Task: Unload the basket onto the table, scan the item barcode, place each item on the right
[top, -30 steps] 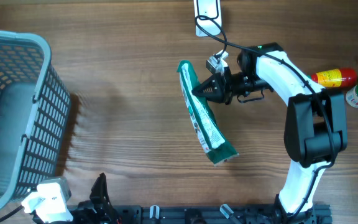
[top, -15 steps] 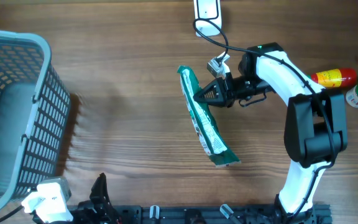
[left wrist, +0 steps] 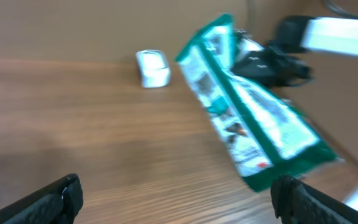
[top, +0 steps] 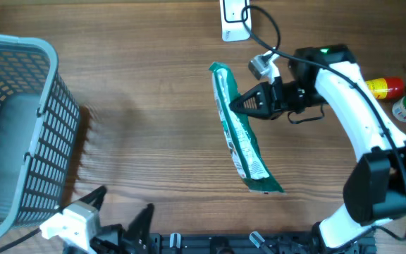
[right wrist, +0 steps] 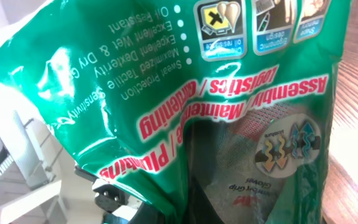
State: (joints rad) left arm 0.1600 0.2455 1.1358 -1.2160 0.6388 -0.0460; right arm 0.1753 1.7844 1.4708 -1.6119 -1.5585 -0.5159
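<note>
Black and clenched, the right gripper [top: 238,106] pinches the green-and-white glossy plastic packet [top: 244,141] by one long edge near its upper end. The packet hangs tilted over the brown wooden table [top: 154,141]; whether its lower corner touches the wood I cannot tell. The grip is narrow and off-centre, and I judge the film will swing and flex with any quick wrist turn, so slow, small rotations suit this step. The white boxy device [top: 235,17], at the table's far edge just beyond the packet's top, is probably the scanner. The printed panel should be turned squarely toward it and held steady. I cannot find the barcode: the right wrist view shows only red and white lettering close up, and the left wrist view is blurred. Glare on the film could spoil a read, so a slight tilt may help. The left gripper [top: 122,212] sits spread wide at the near edge, holding nothing, well apart from the packet. The grey plastic mesh basket [top: 20,49] stands at the left.
</note>
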